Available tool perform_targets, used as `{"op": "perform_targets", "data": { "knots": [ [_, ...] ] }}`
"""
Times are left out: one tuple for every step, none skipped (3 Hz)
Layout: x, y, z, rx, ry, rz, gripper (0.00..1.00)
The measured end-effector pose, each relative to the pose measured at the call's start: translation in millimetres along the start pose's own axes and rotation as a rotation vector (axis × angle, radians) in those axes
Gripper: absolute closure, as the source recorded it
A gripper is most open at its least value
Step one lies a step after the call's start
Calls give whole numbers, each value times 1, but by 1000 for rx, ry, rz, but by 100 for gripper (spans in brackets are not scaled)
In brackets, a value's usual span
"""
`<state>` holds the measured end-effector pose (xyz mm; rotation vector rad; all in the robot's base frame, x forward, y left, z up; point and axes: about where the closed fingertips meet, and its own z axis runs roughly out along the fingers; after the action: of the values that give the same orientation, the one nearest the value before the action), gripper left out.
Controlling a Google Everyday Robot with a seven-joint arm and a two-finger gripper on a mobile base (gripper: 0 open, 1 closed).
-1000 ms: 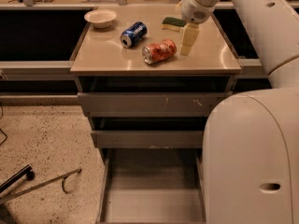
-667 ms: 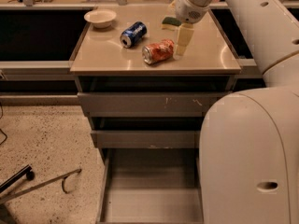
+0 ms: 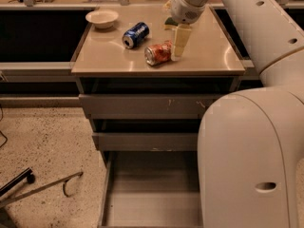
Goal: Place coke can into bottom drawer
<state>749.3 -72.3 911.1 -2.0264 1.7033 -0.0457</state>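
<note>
The coke can (image 3: 158, 53), red-orange with a silver top, lies on its side on the beige cabinet top (image 3: 114, 61). My gripper (image 3: 178, 51) hangs from the white arm right at the can's right end, pointing down, one pale finger (image 3: 182, 39) showing. The bottom drawer (image 3: 152, 194) is pulled open below, with a flat grey floor and nothing in it.
A blue can (image 3: 135, 34) lies on its side left of the coke can. A white bowl (image 3: 102, 18) stands at the back left. A green sponge (image 3: 170, 22) lies behind the gripper. Two shut upper drawers (image 3: 142, 106) sit above. My white body (image 3: 251, 165) fills the right.
My gripper has moved left, from a little right of the coke can to right at its right end. The cans have not moved.
</note>
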Motion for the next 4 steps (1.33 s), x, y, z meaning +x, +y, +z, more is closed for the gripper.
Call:
{"op": "perform_targets", "data": {
  "knots": [
    [-10, -3, 23, -28, -30, -18, 0],
    [-19, -3, 51, -66, -61, -27, 0],
    [-20, -1, 70, -98, -74, -22, 0],
    [-9, 0, 77, -109, -61, 5, 0]
  ]
}}
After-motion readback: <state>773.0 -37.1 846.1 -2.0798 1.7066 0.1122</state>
